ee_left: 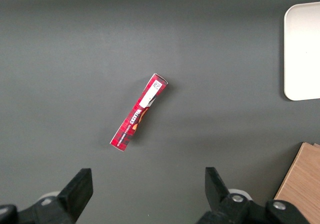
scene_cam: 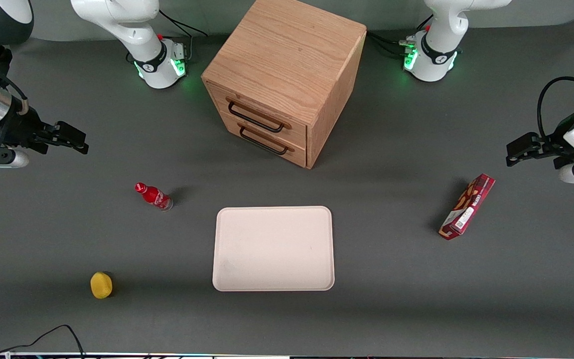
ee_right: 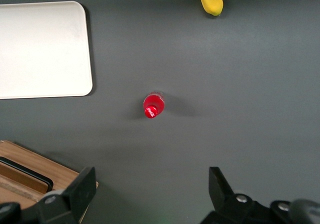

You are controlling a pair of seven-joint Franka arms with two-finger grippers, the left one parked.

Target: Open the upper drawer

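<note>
In the front view the pincer (scene_cam: 75, 139) hangs empty above the table (scene_cam: 391, 299), well apart from the closed upper drawer (scene_cam: 259, 117); the lower drawer (scene_cam: 267, 142) looks alike, so it may catch the wrong handle. In the right wrist view its fingers (ee_right: 82, 186) are spread wide; the bottle (ee_right: 154, 106) stands below and could be knocked.

A high front camera overlooks the whole table (scene_cam: 396, 299); both wrist cameras face straight down, sharing the tray (ee_right: 45, 49) but each showing its own gripper (ee_right: 150, 196).
</note>
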